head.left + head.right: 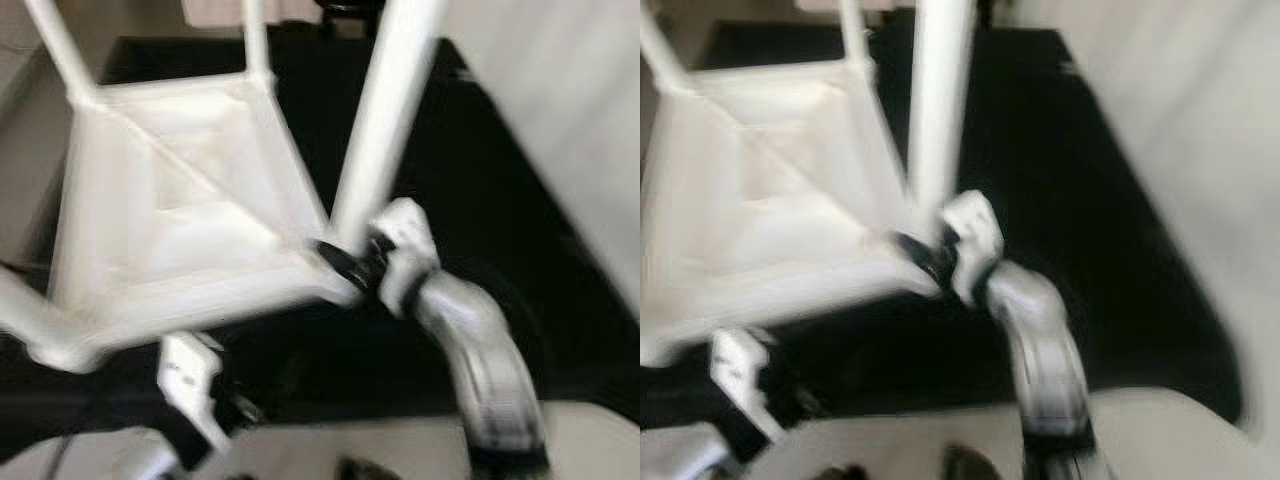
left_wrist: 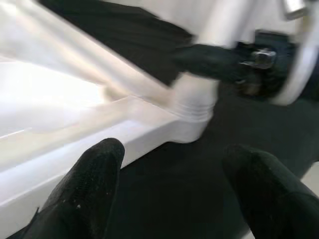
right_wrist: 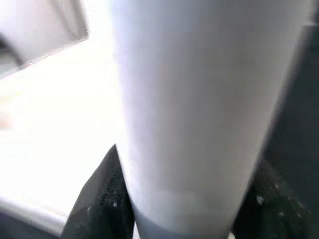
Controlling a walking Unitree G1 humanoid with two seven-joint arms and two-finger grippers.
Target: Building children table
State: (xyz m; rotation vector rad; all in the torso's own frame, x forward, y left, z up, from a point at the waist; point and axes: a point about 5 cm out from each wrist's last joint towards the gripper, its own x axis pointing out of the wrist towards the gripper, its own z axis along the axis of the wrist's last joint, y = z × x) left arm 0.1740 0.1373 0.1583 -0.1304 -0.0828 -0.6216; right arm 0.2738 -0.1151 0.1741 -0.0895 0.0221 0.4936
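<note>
The white children's table (image 1: 180, 190) lies upside down on a black mat (image 1: 480, 180), its legs pointing up. My right gripper (image 1: 350, 262) is shut on the near right leg (image 1: 385, 110), close to where it meets the table's corner. In the right wrist view the leg (image 3: 199, 99) sits between the two black fingers (image 3: 107, 199). My left gripper (image 2: 172, 154) is open just below the table's near edge (image 2: 99, 139), with nothing between its fingers. It faces the corner socket (image 2: 194, 107). The views are blurred.
Two more legs (image 1: 60, 50) (image 1: 255, 35) rise at the far corners, and another (image 1: 20, 310) sticks out at the near left. A pale surface (image 1: 570, 100) borders the mat on the right. Light floor (image 1: 380, 440) lies in front of the mat.
</note>
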